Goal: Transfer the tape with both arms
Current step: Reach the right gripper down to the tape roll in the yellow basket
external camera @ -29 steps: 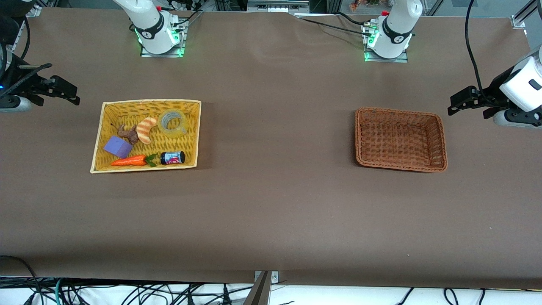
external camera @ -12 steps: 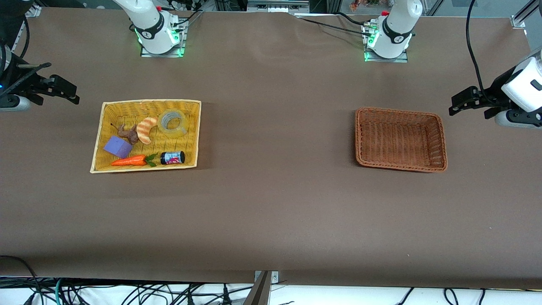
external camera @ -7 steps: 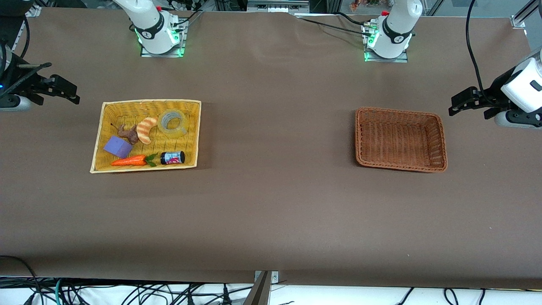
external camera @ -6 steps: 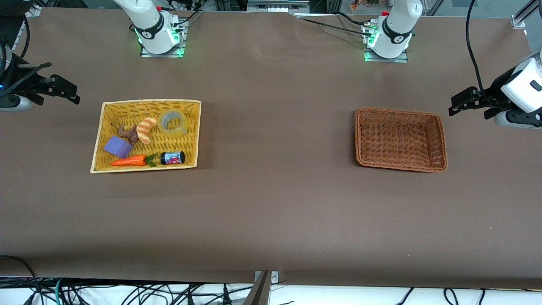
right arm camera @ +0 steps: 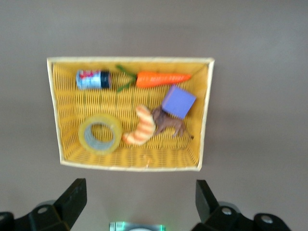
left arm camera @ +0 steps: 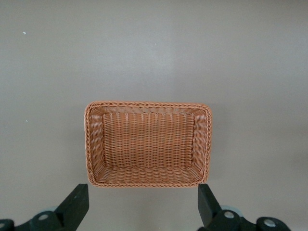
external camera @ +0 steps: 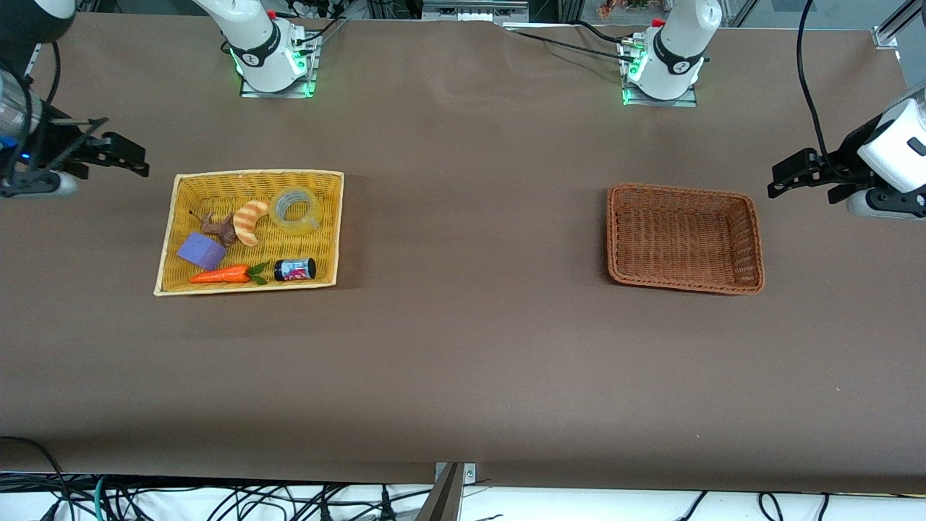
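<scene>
In the front view, the tape (external camera: 294, 209) lies flat in the upper right part of the yellow basket (external camera: 329, 231), in the left half of the frame, just beside the croissant toy (external camera: 249, 221); nothing has lifted it yet, so the task looks not started. The right gripper (external camera: 129, 153) hangs at the left edge, open and empty, probably because this arm must pick first. The left gripper (external camera: 788, 176) waits at the right edge, also open and empty, near the brown basket (external camera: 752, 246), the likely goal. The brown table cover (external camera: 463, 347) is plain, with cables along the bottom edge. In the left wrist view, the brown basket sits in the centre with nothing in it, between 2 wide-apart fingers (left arm camera: 77, 204). In the right wrist view, the tape is at the lower left of the yellow basket, above the spread fingers (right arm camera: 72, 198).
</scene>
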